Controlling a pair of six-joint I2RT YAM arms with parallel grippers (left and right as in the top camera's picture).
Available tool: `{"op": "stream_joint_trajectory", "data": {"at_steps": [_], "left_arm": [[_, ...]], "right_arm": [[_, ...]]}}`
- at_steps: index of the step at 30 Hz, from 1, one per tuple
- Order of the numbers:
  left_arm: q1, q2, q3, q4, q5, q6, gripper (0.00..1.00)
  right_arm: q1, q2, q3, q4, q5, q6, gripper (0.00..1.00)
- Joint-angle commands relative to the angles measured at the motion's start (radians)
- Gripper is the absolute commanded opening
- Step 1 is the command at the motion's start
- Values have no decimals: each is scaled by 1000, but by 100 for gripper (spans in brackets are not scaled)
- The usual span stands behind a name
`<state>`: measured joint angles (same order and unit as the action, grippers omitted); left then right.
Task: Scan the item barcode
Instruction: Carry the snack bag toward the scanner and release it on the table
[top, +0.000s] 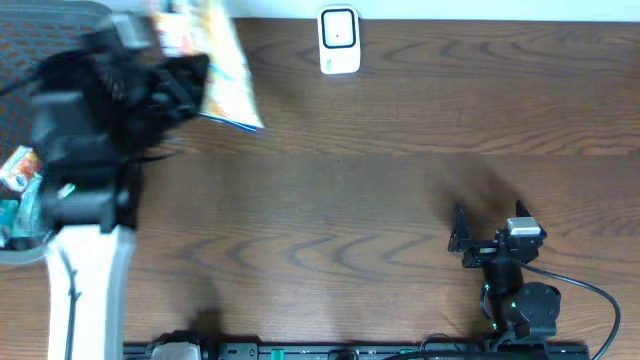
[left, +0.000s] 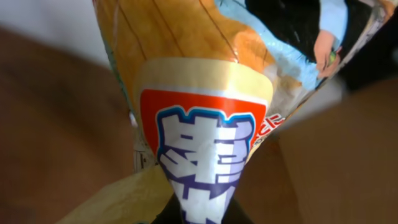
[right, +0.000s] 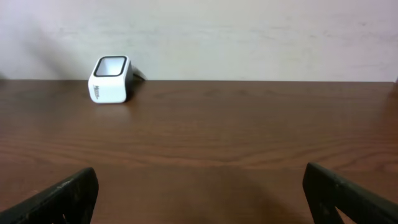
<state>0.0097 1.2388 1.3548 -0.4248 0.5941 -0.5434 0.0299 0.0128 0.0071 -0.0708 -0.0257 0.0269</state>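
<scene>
Orange snack packet (left: 205, 99), red panel with blue-white lettering, clenched in left fingers (top: 188, 78); right fingers (right: 62, 196) spread, empty.

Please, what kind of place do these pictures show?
Probably a test bench set up like a shop checkout: a white barcode scanner stands on a wooden table, the left gripper holds a snack bag, and a basket holds more packets.
</scene>
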Motion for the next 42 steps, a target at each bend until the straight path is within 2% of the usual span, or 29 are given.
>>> {"op": "stream_joint_trajectory", "data": {"at_steps": [1,10,21,22,23,27,36,41,42], "left_arm": [[-138,106,21,-29,-73,15,7],[-404,394,21,-40,-282,14,7],[-510,608,21,31,-304,-18,8],[-513,621,21,38,-304,-30,26],[-515,628,21,41,-304,-39,39],[-520,629,21,56,-303,-39,49],[-484,521,33,88,-290,-22,52],[-406,350,33,87,-289,68,52],[-388,312,33,87,-289,94,57]], "right_arm": [[-4,-3,-1,-5,5,10,99],[-4,-3,-1,-5,5,10,99],[-4,-3,-1,-5,5,10,99],[-4,-3,-1,-5,5,10,99],[-4,-3,-1,-5,5,10,99],[-4,-3,-1,-5,5,10,99],[-4,-3,-1,-5,5,10,99],[-4,-3,-1,-5,5,10,99],[-4,-3,-1,-5,5,10,99]]}}
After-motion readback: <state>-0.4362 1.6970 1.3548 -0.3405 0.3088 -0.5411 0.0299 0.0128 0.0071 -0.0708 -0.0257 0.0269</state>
